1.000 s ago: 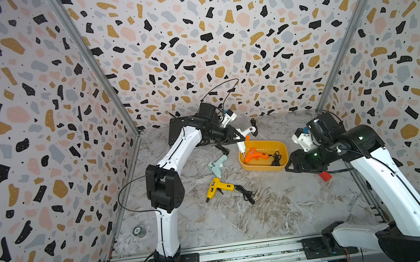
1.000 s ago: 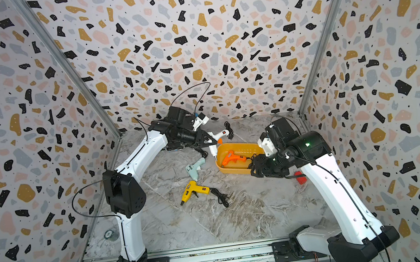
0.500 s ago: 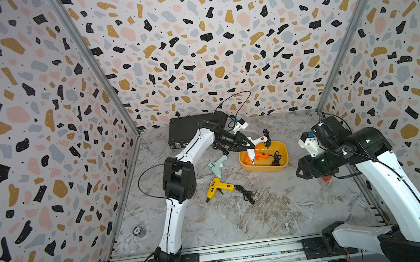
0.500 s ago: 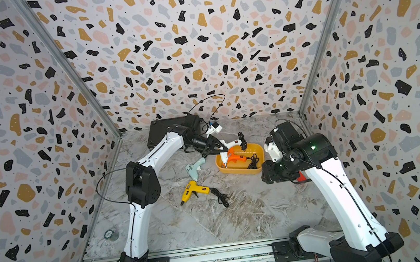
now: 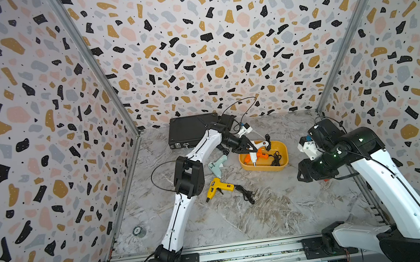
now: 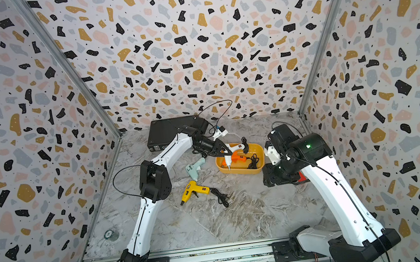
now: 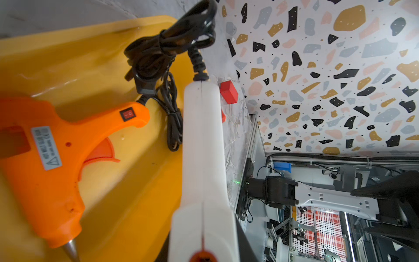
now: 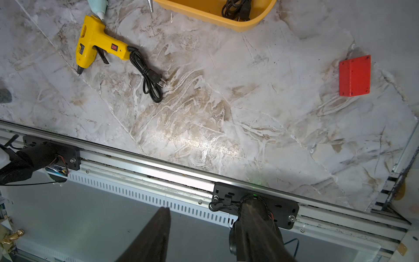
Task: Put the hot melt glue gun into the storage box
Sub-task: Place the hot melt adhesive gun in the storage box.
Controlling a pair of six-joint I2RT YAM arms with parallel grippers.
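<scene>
Left gripper is pinched tight on the white glue gun, which hangs nozzle-down just over the storage box beneath it. Expect a light, stiff, slick shell. Your hold near the barrel looks sound, though the bundled cord may tug.

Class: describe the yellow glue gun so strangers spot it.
Find the mustard storage box on the marble table. Two glue guns lie near it. The yellow glue gun, trailing a black cord, lies nearer the rail than the pale green glue gun.
</scene>
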